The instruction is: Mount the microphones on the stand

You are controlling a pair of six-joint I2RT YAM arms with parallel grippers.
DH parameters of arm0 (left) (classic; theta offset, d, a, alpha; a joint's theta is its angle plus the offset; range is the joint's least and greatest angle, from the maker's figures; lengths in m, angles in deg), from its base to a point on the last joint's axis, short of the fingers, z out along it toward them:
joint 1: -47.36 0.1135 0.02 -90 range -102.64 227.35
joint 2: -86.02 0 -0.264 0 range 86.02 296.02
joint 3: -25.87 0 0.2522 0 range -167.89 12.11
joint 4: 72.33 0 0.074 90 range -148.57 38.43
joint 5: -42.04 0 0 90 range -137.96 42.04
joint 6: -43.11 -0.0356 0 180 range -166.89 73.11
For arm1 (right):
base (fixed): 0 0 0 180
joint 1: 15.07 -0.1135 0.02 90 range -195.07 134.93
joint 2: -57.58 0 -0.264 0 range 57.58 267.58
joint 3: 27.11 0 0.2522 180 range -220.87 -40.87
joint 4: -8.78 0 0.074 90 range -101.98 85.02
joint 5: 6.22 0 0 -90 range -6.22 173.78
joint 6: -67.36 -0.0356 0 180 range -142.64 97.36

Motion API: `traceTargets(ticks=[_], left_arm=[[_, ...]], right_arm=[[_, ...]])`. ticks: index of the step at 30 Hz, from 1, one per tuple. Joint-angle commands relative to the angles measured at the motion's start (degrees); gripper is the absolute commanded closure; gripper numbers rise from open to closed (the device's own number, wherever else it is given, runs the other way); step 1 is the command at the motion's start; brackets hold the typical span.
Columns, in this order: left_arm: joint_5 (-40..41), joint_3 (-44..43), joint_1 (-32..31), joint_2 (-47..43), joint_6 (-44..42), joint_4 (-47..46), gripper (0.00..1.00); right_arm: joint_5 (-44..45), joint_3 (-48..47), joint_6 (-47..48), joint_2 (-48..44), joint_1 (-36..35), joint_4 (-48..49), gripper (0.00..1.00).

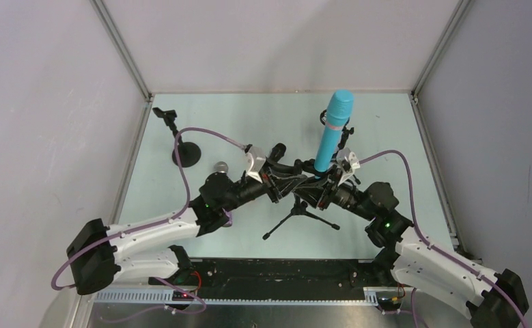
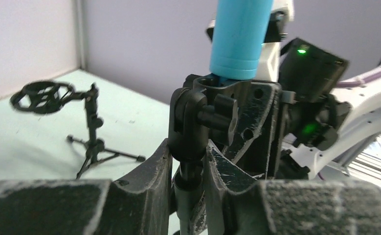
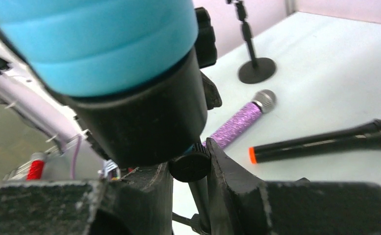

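Two grippers hold one black tripod stand (image 1: 296, 205), the all-turquoise stick microphone (image 1: 333, 133) upright in its clip.

The left gripper (image 2: 188, 169) is clamped on the stand's thin post just below the black plastic clip (image 2: 217, 105). The right gripper (image 3: 190, 183) is closed on the same post. I judge it best to steady the post, confirm the microphone is fully seated, then release one arm at a time. The purple glitter microphone with silver mesh head (image 3: 237, 122) and the black microphone with orange end (image 3: 320, 142) lie unattached on the pale green tabletop (image 1: 399, 137), between plain grey walls.
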Motion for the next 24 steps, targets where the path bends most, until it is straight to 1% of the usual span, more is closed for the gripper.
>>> traceTargets(ticks=[1, 2, 4, 5, 7, 8, 9, 10, 11, 12, 13, 14, 15, 16, 17, 18, 19, 20, 21, 22, 23, 24], left_arm=[[14.69, -2.97, -0.46, -6.42, 0.44, -0.29, 1.0], [17.62, -3.66, -1.24, -6.57, 0.04, 0.93, 1.0], [21.45, -4.55, -2.65, -6.23, -1.4, 2.04, 1.0], [23.4, -4.94, -3.35, -5.89, -1.92, 2.51, 1.0], [23.94, -6.21, -3.94, -5.02, -2.35, 2.77, 1.0], [23.07, -6.52, -3.99, -4.62, -2.59, 2.79, 1.0], [20.23, -7.07, -4.03, -3.88, -4.13, 2.8, 1.0], [18.49, -7.17, -4.04, -3.57, -5.19, 2.81, 1.0], [14.77, -7.15, -4.0, -3.05, -7.77, 2.74, 1.0], [13.52, -6.94, -3.98, -2.89, -8.94, 2.73, 1.0], [10.1, -6.19, -3.83, -2.85, -10.68, 2.75, 0.96], [8.51, -5.63, -3.63, -3.01, -11.24, 2.73, 0.93], [5.42, -4.39, -2.87, -3.57, -11.87, 2.79, 0.86], [2.28, -3.76, -1.82, -3.94, -11.79, 2.8, 0.76], [0.64, -2.39, -1.26, -4.81, -11.7, 2.85, 0.72], [-2.34, -1.79, -0.03, -5.3, -11.39, 2.87, 0.6], [-3.87, -0.69, 0.6, -6.12, -11.33, 2.93, 0.55], [-6.39, -0.19, 1.95, -7.09, -11.08, 3.13, 0.45], [-7.69, 0.55, 2.6, -7.54, -10.91, 3.23, 0.4], [-10.14, 1.0, 3.99, -8.57, -10.56, 3.55, 0.31], [-11.06, 1.22, 4.76, -8.85, -10.34, 3.84, 0.27], [-13.09, 1.24, 6.15, -9.47, -10.02, 4.52, 0.17]], right_arm=[[27.21, -1.84, 4.42, -1.29, -3.72, -4.21, 1.0], [31.3, -1.84, 5.07, -0.86, -4.81, -4.29, 1.0], [36.22, -1.68, 7.4, -0.22, -7.59, -3.84, 1.0], [37.19, -1.55, 7.75, 0.22, -8.81, -3.64, 1.0], [37.36, -1.2, 8.3, 0.57, -9.29, -2.61, 1.0], [36.3, -0.94, 8.64, 0.55, -9.31, -2.1, 1.0], [35.61, -0.27, 8.94, 0.28, -9.19, -1.0, 1.0], [32.8, 0.67, 9.92, 0.15, -8.53, -0.29, 1.0], [30.65, 1.17, 10.42, -0.13, -7.83, 1.32, 1.0], [25.85, 2.06, 10.66, -0.23, -6.05, 1.89, 1.0], [19.55, 2.57, 10.61, -0.53, -4.88, 3.23, 1.0], [16.38, 3.35, 10.25, -0.65, -2.33, 3.85, 1.0], [10.84, 3.57, 9.83, -0.92, -0.91, 4.27, 1.0], [8.51, 3.74, 8.59, -1.03, 1.72, 4.37, 1.0], [3.73, 3.76, 8.26, -1.19, 2.83, 4.42, 1.0], [1.7, 3.76, 7.84, -1.29, 4.61, 4.45, 1.0], [-1.58, 3.78, 7.88, -1.43, 5.29, 4.49, 1.0], [-2.93, 3.74, 8.04, -1.53, 6.08, 4.48, 1.0], [-5.0, 3.68, 8.53, -1.55, 6.52, 4.05, 1.0], [-7.14, 3.37, 8.89, -1.5, 6.64, 3.31, 1.0], [-8.44, 2.96, 9.68, -1.45, 6.68, 2.92, 1.0], [-10.88, 2.72, 10.08, -1.34, 6.72, 2.15, 1.0]])
